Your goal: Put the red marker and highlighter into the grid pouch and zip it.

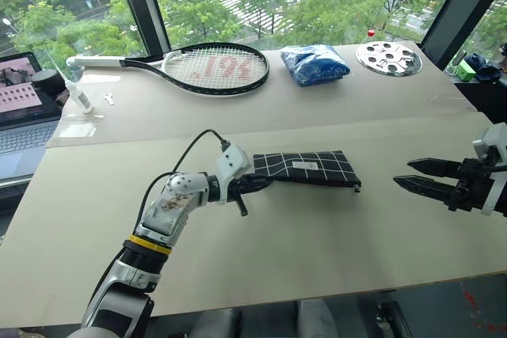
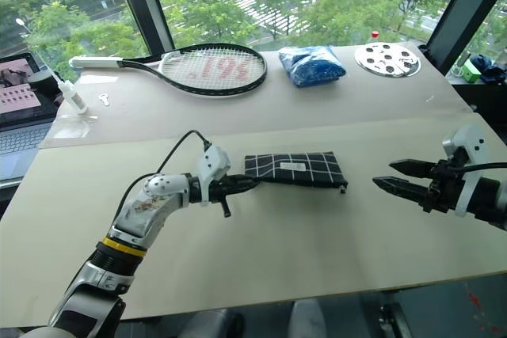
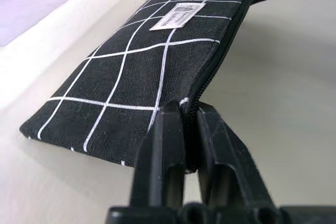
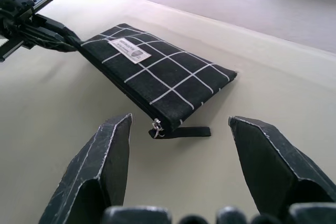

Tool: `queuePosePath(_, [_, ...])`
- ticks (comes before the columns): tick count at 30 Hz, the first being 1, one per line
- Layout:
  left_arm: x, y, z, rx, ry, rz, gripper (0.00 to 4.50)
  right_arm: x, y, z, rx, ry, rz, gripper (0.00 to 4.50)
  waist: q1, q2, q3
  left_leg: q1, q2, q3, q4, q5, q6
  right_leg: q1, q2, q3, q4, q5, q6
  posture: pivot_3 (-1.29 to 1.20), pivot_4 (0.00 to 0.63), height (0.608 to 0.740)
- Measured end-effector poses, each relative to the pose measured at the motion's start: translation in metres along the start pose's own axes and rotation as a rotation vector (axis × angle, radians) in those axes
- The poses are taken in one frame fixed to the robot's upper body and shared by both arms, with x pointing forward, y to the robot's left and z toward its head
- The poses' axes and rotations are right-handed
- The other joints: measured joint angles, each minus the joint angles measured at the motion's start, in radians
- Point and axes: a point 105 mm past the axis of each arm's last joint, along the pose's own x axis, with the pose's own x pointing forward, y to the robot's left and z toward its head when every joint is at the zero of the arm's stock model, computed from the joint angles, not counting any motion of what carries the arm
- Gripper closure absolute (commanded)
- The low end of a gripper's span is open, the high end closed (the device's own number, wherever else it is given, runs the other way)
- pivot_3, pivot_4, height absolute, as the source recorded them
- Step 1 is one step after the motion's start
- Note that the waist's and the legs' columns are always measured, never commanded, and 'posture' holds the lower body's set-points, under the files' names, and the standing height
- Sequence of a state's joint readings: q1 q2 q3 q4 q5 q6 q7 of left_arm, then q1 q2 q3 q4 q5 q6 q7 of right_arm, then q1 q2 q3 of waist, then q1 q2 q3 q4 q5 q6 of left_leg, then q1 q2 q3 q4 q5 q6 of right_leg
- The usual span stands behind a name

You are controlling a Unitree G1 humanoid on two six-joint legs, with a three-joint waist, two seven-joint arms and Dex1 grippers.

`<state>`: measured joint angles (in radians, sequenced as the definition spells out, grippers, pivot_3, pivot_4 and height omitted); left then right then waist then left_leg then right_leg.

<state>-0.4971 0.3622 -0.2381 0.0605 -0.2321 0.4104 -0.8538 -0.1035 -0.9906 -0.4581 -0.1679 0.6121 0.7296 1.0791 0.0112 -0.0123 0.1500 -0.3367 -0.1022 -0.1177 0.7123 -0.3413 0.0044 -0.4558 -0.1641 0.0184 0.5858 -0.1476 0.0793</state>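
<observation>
The grid pouch (image 1: 309, 168) is held up off the beige table at its left end, label side up, with its zipper pull (image 4: 181, 131) at the right end and the zipper line running shut along the near edge. My left gripper (image 1: 265, 183) pinches the pouch's left end; in the left wrist view its two fingers (image 3: 163, 145) sit close together on the zipper edge. My right gripper (image 1: 412, 176) hovers open a short way to the right of the pouch, touching nothing. The red marker and the highlighter are out of view.
At the back of the table lie a tennis racket (image 1: 214, 67), a blue plastic bag (image 1: 314, 63) and a round metal disc with holes (image 1: 388, 58). A white tube (image 1: 79, 94) and a laptop (image 1: 20, 104) sit at the far left.
</observation>
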Motion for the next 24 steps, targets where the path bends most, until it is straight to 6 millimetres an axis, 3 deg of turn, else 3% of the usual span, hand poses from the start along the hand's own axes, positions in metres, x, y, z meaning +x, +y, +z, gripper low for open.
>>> queuePosePath(4, [-0.006, -0.001, 0.001, -0.077, 0.009, -0.017, 1.43, 0.001, -0.001, -0.001, 0.002, 0.004, -0.008, 1.15, 0.0, 0.0, 0.0, 0.0, 0.0, 0.0, 0.0, 0.0, 0.0, 0.0, 0.0, 0.0, 0.0, 0.0, 0.0, 0.0, 0.15, 0.74])
queuePosePath(8, [-0.02, -0.008, 0.027, -0.148, -0.093, -0.067, 0.1, 0.002, -0.001, 0.0, 0.0, 0.002, -0.011, 1.15, -0.001, 0.0, 0.0, 0.0, 0.0, -0.001, 0.0, 0.0, 0.0, 0.0, 0.0, 0.0, 0.001, 0.0, 0.0, 0.0, 0.15, 0.74])
queuePosePath(11, [-0.042, -0.01, 0.042, -0.171, -0.177, -0.108, 0.01, 0.002, -0.004, 0.002, 0.002, -0.003, -0.016, 1.15, -0.005, 0.0, 0.0, 0.0, 0.001, -0.001, 0.0, 0.0, 0.0, -0.001, 0.001, 0.0, 0.001, 0.0, 0.0, 0.0, 0.15, 0.74])
queuePosePath(15, [-0.085, 0.004, 0.036, -0.222, -0.189, -0.061, 0.01, -0.001, -0.008, -0.001, 0.018, 0.001, -0.028, 1.15, -0.012, 0.0, 0.0, 0.001, 0.002, 0.0, -0.001, 0.0, 0.0, -0.001, 0.001, 0.0, 0.001, 0.0, 0.0, 0.0, 0.15, 0.74])
queuePosePath(17, [-0.105, 0.014, 0.026, -0.241, -0.181, 0.016, 0.01, -0.001, -0.009, 0.0, 0.001, -0.009, -0.031, 1.15, -0.012, 0.001, 0.0, 0.001, 0.002, 0.0, -0.001, 0.0, 0.0, -0.001, 0.001, 0.0, 0.001, 0.0, 0.0, 0.0, 0.15, 0.74])
queuePosePath(21, [-0.153, 0.042, -0.016, -0.353, -0.141, 0.304, 0.01, 0.0, -0.019, -0.011, 0.033, -0.043, -0.072, 1.15, -0.013, 0.0, 0.0, 0.001, 0.003, 0.0, -0.001, 0.0, 0.0, -0.001, 0.002, 0.0, 0.001, 0.0, -0.001, 0.0, 0.15, 0.74])
queuePosePath(24, [-0.179, 0.048, -0.023, -0.391, -0.161, 0.413, 0.01, 0.008, -0.024, -0.02, 0.064, -0.053, -0.079, 1.15, -0.011, 0.0, 0.0, 0.001, 0.004, 0.0, -0.001, 0.0, 0.0, -0.001, 0.002, 0.0, 0.001, 0.001, -0.001, 0.0, 0.15, 0.74])
